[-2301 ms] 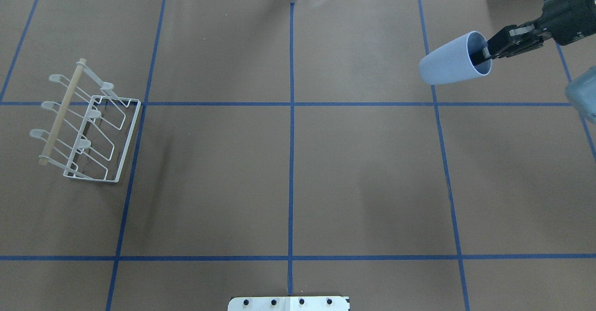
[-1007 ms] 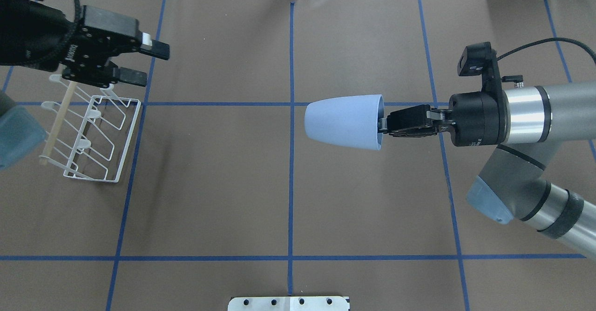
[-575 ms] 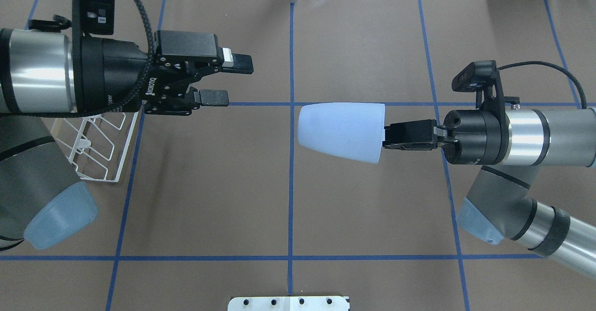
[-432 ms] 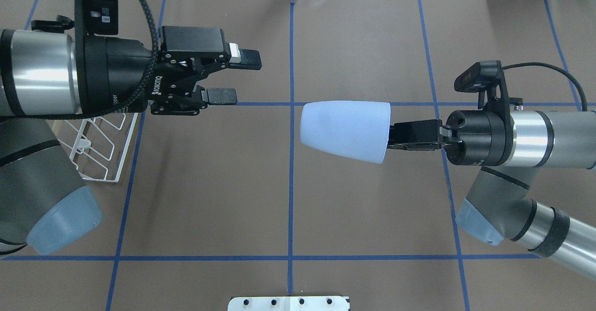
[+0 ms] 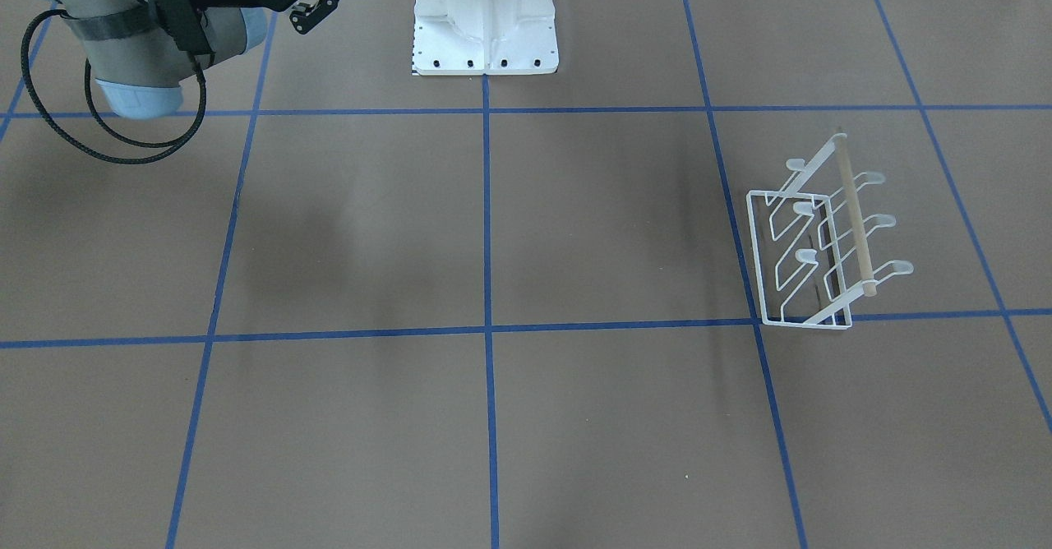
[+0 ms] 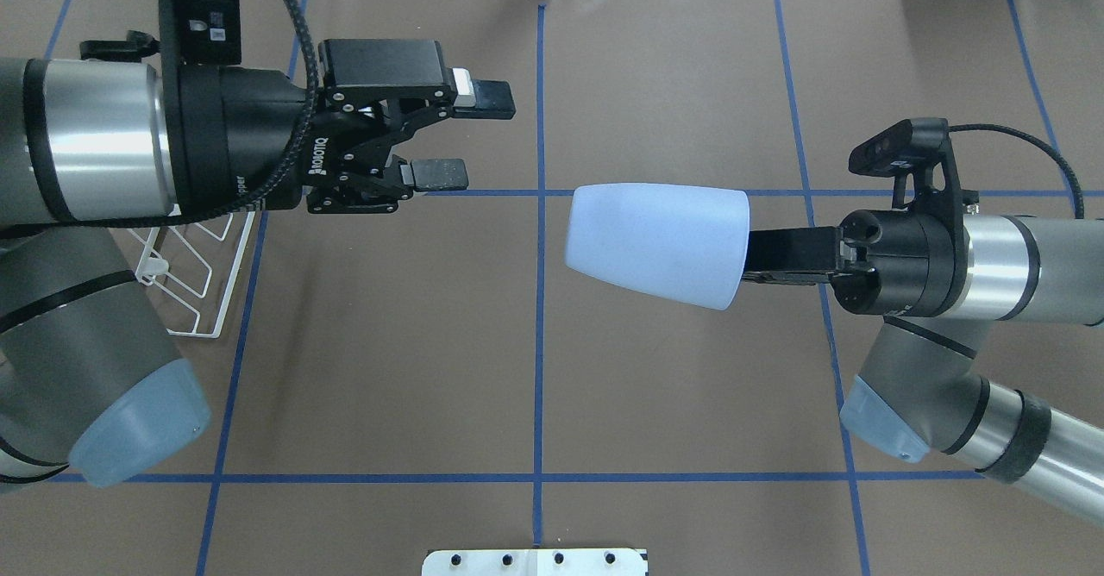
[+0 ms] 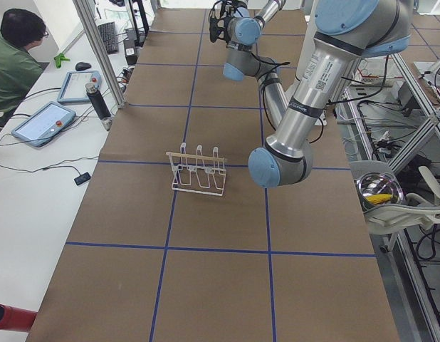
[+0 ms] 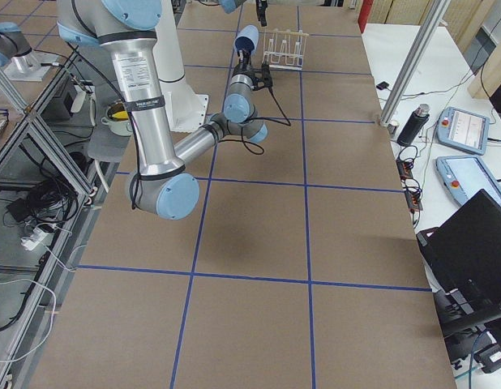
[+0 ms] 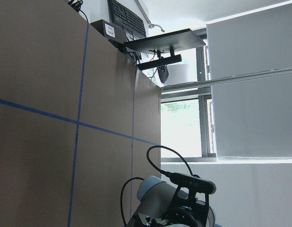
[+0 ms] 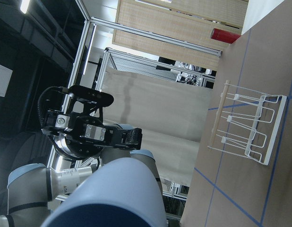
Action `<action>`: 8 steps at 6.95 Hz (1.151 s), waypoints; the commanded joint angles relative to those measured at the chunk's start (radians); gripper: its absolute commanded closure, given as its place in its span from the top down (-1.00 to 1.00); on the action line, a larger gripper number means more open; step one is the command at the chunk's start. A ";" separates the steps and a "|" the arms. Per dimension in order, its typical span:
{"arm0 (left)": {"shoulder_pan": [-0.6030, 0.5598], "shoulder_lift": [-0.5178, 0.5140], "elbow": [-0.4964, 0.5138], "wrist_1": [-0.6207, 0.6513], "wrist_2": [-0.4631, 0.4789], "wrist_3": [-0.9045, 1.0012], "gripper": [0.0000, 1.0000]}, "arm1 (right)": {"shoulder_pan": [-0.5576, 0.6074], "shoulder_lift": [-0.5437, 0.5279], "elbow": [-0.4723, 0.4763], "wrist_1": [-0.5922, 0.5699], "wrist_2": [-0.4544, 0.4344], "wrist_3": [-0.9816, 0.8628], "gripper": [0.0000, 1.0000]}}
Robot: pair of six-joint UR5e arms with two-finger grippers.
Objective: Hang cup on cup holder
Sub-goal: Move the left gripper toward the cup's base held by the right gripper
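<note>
Right jaws clamp the sideways cup (image 6: 655, 244) by its rim; left jaws gape apart, facing its base.

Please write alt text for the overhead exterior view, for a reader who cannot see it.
The right gripper holds the pale blue cup by its rim, level above the table, its base pointing toward the open left gripper, with a gap between them. The cup holder stands at the left, partly hidden under the left arm.

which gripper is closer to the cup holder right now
Left. The left gripper is open in the air just past the cup holder, toward the table's middle. The right gripper, shut on the cup, is beyond the centre line.
</note>
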 commanded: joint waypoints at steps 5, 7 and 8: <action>0.088 -0.028 -0.004 0.007 0.014 -0.003 0.97 | -0.071 0.027 -0.021 0.100 -0.117 -0.008 -1.00; 0.100 -0.040 -0.009 0.010 0.014 -0.005 0.97 | -0.084 0.035 -0.024 0.100 -0.120 -0.008 -1.00; 0.102 -0.040 -0.015 0.009 0.014 -0.005 0.97 | -0.091 0.035 -0.025 0.100 -0.123 -0.008 -1.00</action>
